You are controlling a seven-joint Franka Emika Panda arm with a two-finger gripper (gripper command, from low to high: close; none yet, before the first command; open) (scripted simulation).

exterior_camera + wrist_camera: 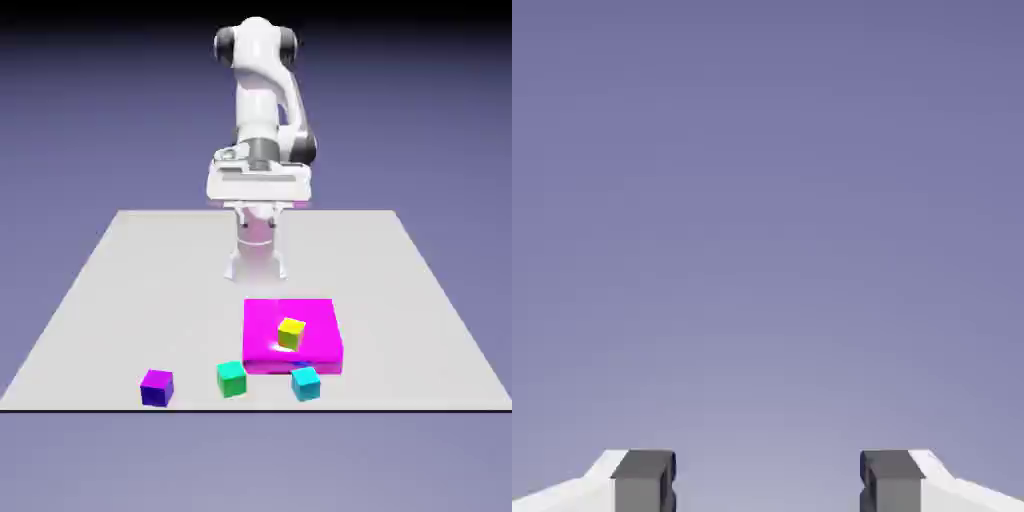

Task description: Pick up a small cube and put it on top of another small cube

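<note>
Hand view: my gripper (768,480) is spread, its two tips wide apart with nothing between them, and past them shows only blue-violet backdrop. From that I judge that my hand is tipped outward rather than aimed straight down, so the reach should begin by turning it toward the table (150,255).

Beyond the tips, in the exterior view, the large magenta block (258,325) comes first, bearing the yellow cube (291,334). I should pass high enough to miss both. The cyan-blue cube (306,384), the one I'm to lift, sits at the block's camera-side edge; whether they touch, I can't tell. The green cube (232,380) sits beside the block's corner, toward the exterior view's left. Farther that way, well apart from the others, is the purple cube (157,388) I'm to stack on.

The step in hand is the approach. I'd centre above the cyan-blue cube, then roll the wrist until my fingers match two opposite side faces, choosing the pair that keeps a finger out of the tight side by the block. Then I'd sink straight down, slowly, and close only once both pads sit low on its sides; a skewed squeeze could twist it.
</note>
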